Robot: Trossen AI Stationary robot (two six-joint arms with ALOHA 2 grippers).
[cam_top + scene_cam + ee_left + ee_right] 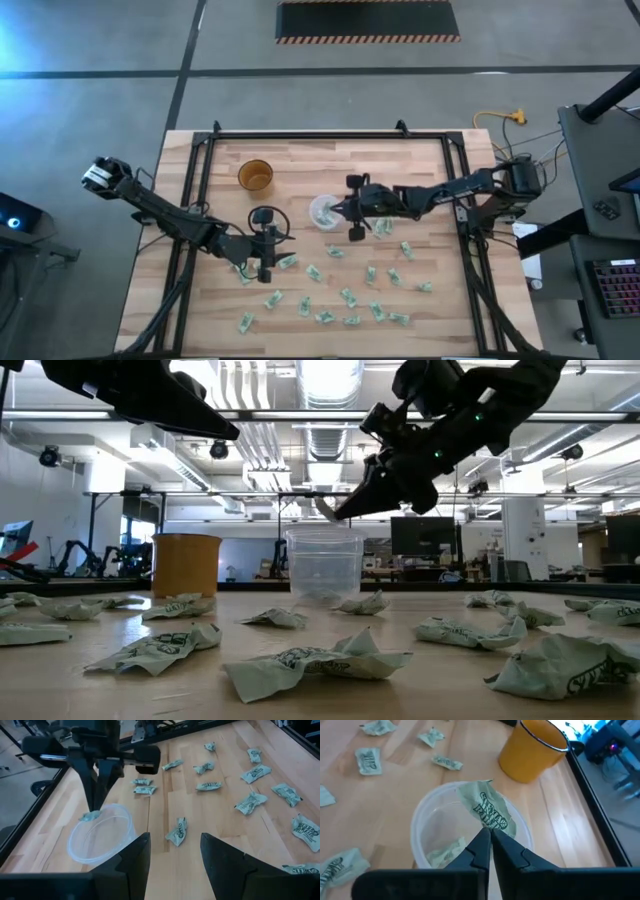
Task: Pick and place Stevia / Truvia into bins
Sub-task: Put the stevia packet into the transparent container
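The right pincer (92,812) holds a green sachet (90,816) at the rim of the clear cup (100,840), lower left of the frame. Other sachets (252,802) lie scattered over the wooden bench (210,820) toward the right.

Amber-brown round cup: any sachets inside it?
No, the amber-brown round cup looks empty from above; only its bare bottom shows.

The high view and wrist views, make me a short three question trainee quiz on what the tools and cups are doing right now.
1. True or false: the right tool is shut on a sachet over the clear cup.
2. Which cup already holds a sachet? A amber cup B clear cup
3. Fill in: the left tool's fingers stand ____.

Key: 1 true; 2 B; 3 open
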